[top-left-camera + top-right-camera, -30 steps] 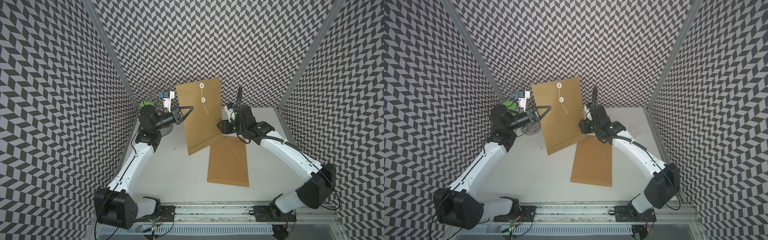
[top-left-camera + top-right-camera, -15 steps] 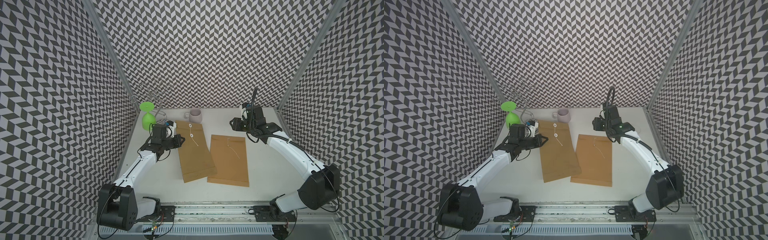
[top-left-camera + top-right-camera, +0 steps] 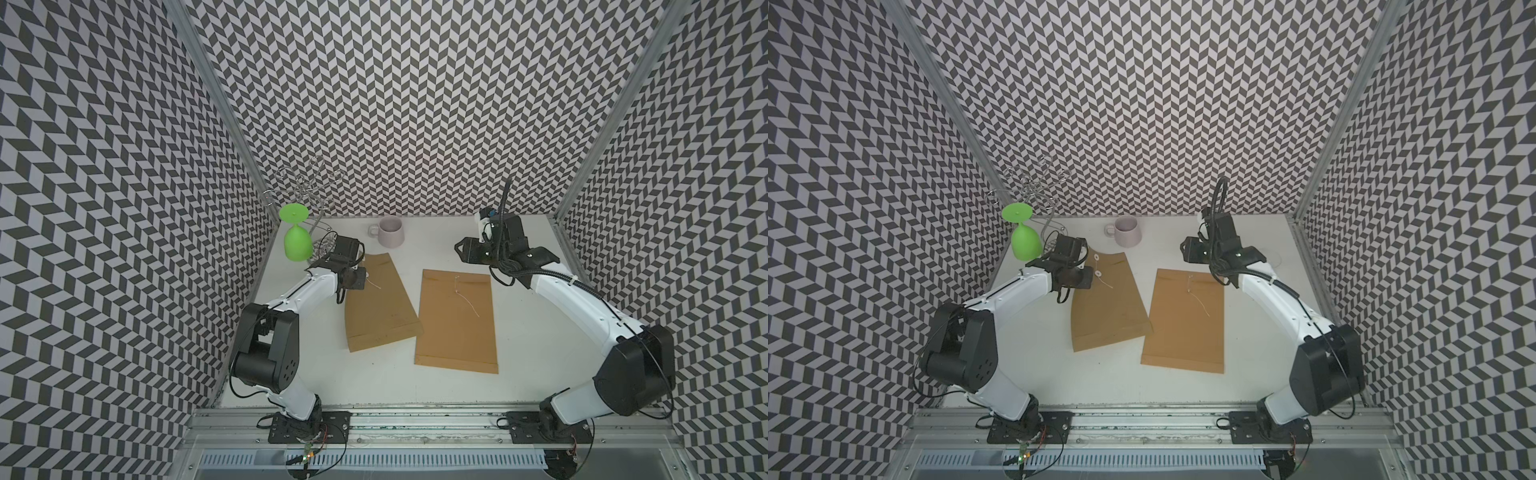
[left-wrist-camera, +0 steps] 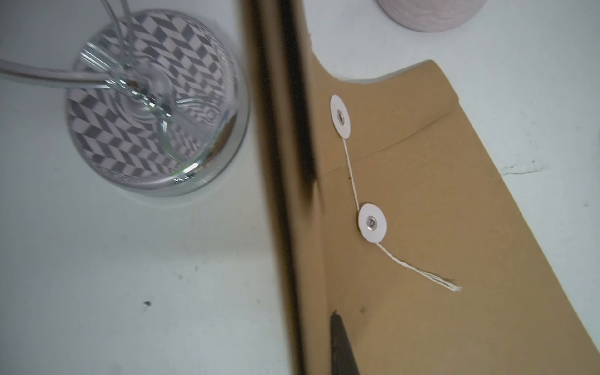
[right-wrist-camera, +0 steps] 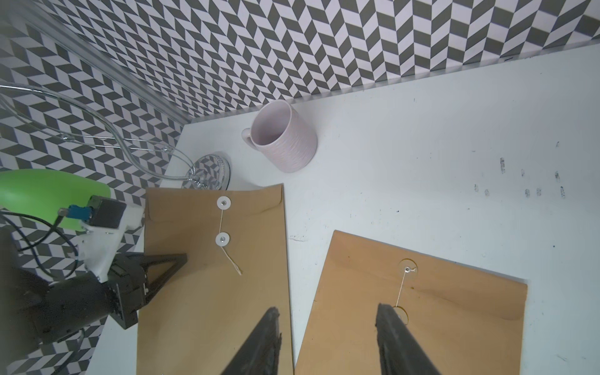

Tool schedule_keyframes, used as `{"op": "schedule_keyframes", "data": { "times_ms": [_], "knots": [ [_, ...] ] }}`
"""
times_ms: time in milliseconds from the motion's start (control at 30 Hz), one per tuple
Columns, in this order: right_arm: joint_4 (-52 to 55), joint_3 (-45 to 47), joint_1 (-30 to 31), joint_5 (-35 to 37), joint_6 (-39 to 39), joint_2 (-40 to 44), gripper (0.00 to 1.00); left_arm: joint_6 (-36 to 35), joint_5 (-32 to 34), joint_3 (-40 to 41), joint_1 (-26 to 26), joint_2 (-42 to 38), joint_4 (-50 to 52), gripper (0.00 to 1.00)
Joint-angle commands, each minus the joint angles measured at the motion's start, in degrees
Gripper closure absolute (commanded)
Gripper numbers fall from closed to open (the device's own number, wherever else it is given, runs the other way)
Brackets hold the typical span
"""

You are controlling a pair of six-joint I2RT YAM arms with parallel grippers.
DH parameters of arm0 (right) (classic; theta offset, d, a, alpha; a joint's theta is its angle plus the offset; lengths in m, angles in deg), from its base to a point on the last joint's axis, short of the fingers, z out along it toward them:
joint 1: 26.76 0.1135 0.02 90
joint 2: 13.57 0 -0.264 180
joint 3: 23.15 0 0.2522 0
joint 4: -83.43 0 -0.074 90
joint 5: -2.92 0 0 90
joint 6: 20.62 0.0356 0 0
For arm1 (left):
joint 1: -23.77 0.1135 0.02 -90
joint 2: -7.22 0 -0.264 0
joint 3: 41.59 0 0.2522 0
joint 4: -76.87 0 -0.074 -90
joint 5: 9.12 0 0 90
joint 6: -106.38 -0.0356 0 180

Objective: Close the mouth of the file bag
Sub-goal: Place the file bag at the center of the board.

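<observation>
The kraft file bag (image 3: 380, 303) is held with its left side raised off the table (image 3: 374, 382), flap (image 4: 406, 107) folded and string (image 4: 352, 172) run to the lower button (image 4: 372, 223), tail loose, so closing looks nearly done; left gripper (image 5: 182, 256) pressed together at its edge, right gripper (image 5: 328, 308) half-spread, empty

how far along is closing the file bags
Done: right file bag lies flat, left file bag's left side is lifted, both flaps folded down. In hand: left gripper shut on the left bag's edge; right gripper open above the right one. Left: each string reaches its lower disc, tail loose, seemingly unwound.
</observation>
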Motion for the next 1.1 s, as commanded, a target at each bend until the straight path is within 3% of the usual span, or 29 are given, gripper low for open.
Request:
{"op": "schedule_keyframes", "data": {
  "times_ms": [0, 167, 300, 433, 600, 833, 1067],
  "knots": [
    [-3.4, 0.7, 0.3, -2.7, 0.4, -1.5, 0.51, -3.8, 6.0, -1.7, -0.8, 0.4, 5.3, 1.0],
    [-3.9, 0.9, 0.3, -4.9, 0.7, -3.1, 0.51, -4.4, 9.0, -2.5, -0.4, -1.3, 9.1, 1.0],
    [-4.6, 1.2, 0.3, -6.7, 1.1, -4.3, 0.51, -4.9, 5.0, -3.9, 0.5, -4.4, 11.8, 1.0],
    [-6.7, 2.7, 2.0, -9.9, 2.9, -6.1, 0.51, -5.3, 2.0, -5.7, 0.5, -2.6, 13.5, 1.0],
    [-6.8, 1.2, 7.1, -9.0, 3.7, -7.2, 0.51, -5.5, 2.7, -6.5, 0.0, 1.3, 13.7, 0.93],
    [-5.3, -0.4, 7.6, -8.4, 2.9, -7.8, 0.51, -6.0, 7.7, -6.4, 3.9, -3.9, 11.1, 0.86],
    [-4.1, 0.0, 7.6, -7.5, 2.5, -6.9, 0.51, -7.4, 4.6, -6.5, 4.1, -4.2, 10.0, 0.8]
  ]
}}
